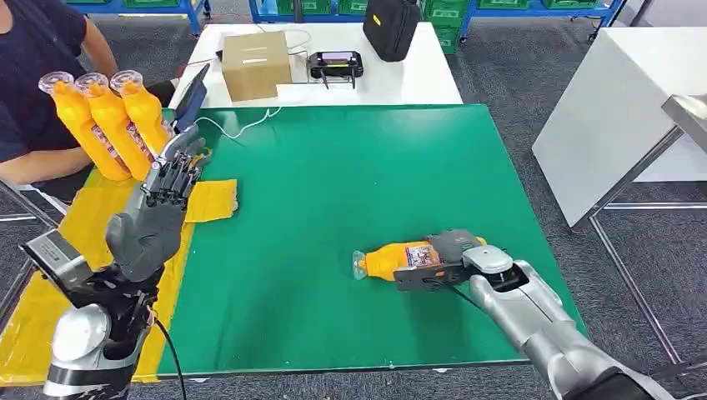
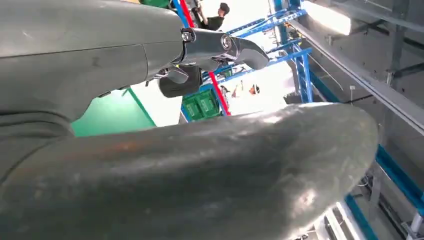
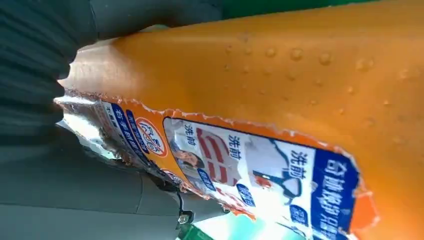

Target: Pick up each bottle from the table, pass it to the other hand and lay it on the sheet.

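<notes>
An orange bottle [image 1: 392,258] with a torn blue label lies on its side on the green mat [image 1: 350,175], cap pointing left. My right hand [image 1: 454,252] wraps around its base end; in the right wrist view the bottle [image 3: 280,75] is pressed against the hand [image 3: 40,65]. My left hand [image 1: 154,218] is raised over the mat's left edge, fingers spread upward and holding nothing; the left wrist view shows its thumb [image 2: 200,175]. Three more orange bottles [image 1: 112,125] stand side by side at the far end of the yellow sheet [image 1: 50,292], just beyond the left hand's fingertips.
A person in a dark shirt [image 1: 33,75] sits behind the three bottles. On the white table beyond the mat stand a cardboard box [image 1: 254,65], a handheld controller [image 1: 335,65] and a black bag [image 1: 390,27]. Another white table [image 1: 617,108] stands to the right.
</notes>
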